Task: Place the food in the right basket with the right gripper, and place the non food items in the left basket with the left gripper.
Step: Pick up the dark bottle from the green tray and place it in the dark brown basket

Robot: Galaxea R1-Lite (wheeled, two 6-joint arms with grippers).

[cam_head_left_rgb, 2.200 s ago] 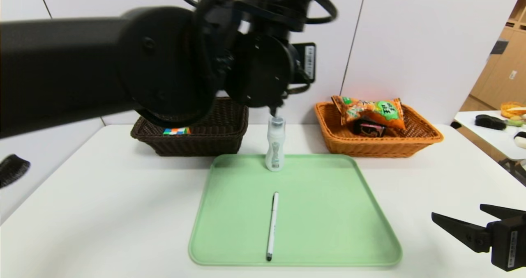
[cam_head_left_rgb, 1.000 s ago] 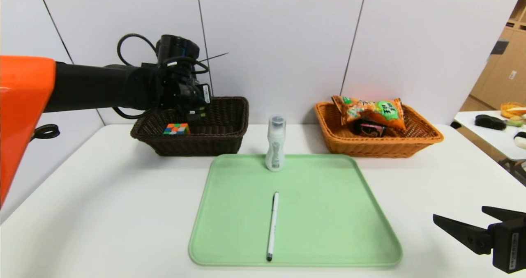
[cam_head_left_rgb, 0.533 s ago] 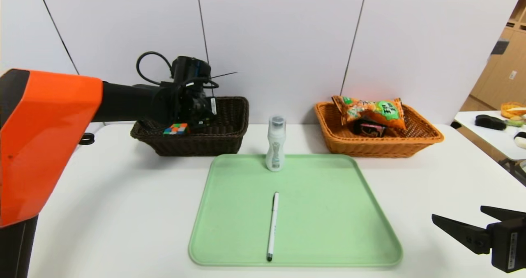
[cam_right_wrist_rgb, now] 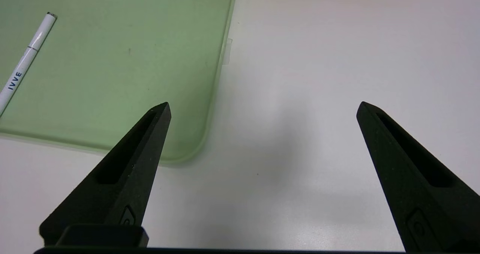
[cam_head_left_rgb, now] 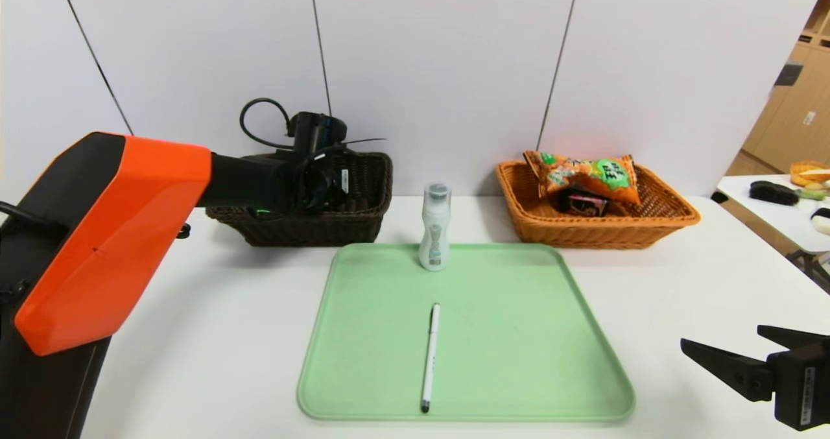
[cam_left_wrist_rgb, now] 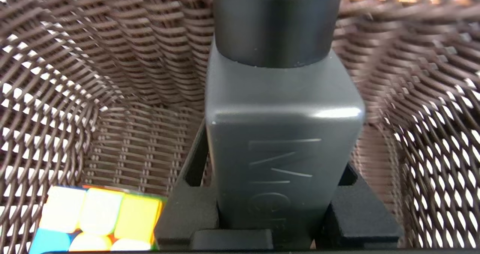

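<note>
Crowding grey bottle (cam_left_wrist_rgb: 279, 134): cube (cam_left_wrist_rgb: 99, 224), wicker walls (cam_left_wrist_rgb: 75, 77).

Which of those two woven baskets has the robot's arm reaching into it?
The dark brown basket; the left gripper is down inside it holding a grey bottle. The orange basket has no arm near.
</note>
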